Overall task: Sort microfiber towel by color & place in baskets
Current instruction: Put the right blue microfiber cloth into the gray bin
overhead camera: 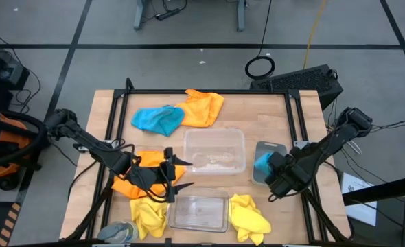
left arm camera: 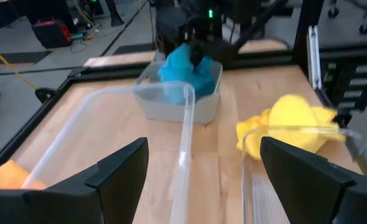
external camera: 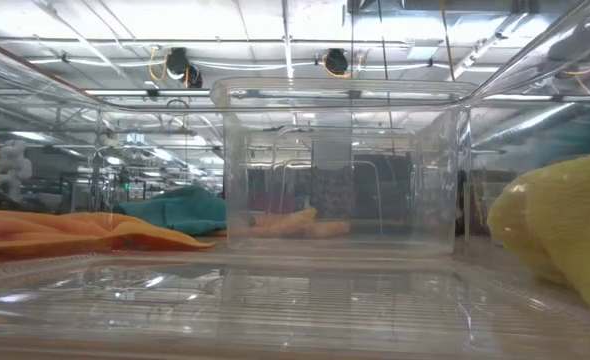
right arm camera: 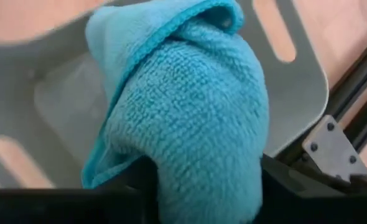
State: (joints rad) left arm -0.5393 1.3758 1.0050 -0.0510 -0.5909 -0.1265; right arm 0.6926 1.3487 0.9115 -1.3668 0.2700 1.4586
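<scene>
Right gripper (overhead camera: 270,167), jaw state indiscernible, over the blue towel (overhead camera: 262,162) in the greyish basket (overhead camera: 279,149). Left gripper (overhead camera: 177,175) released, between two clear baskets (overhead camera: 214,150), orange towel (overhead camera: 142,159) beneath.

A robotics lab or workshop: a wooden desk (overhead camera: 257,110) framed with black metal rails stands on a grey taped floor (overhead camera: 189,34), with loose cables (overhead camera: 260,66), and ceiling lights (external camera: 335,62) over open industrial racking.
</scene>
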